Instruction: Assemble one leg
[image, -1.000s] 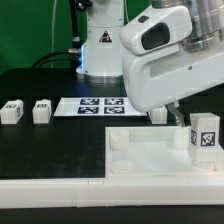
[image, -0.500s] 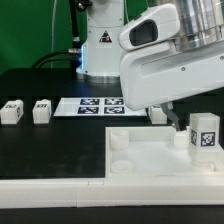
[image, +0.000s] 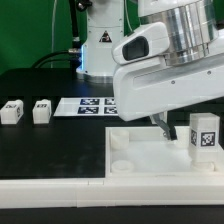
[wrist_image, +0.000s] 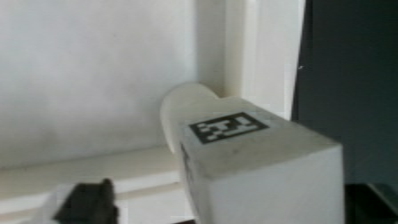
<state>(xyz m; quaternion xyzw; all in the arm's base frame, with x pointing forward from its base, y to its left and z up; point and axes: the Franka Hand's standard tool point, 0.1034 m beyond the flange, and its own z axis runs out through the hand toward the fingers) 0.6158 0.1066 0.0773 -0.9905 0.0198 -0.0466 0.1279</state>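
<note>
A leg (image: 205, 137), a chunky white block with a square tag, stands upright on the right end of the large white panel (image: 140, 165). In the wrist view the same leg (wrist_image: 267, 170) fills the space between my fingers, tag (wrist_image: 228, 127) up. My gripper (wrist_image: 228, 205) is open. One dark finger (wrist_image: 84, 200) stands clear of the leg's side, with a gap between them. In the exterior view a dark fingertip (image: 160, 128) shows under the hand, to the left of the leg. Two more legs (image: 12, 110) (image: 41, 110) lie on the black table at the exterior view's left.
The marker board (image: 90, 105) lies flat behind the panel. The panel has a raised round socket (image: 118, 141) near its left corner. The arm's white body (image: 165, 80) hides the table behind it. A white robot base (image: 100, 45) stands at the back.
The hand has swung toward the exterior view's left and dropped a little. The visible finger has moved away from the standing leg. The leg has not moved.
</note>
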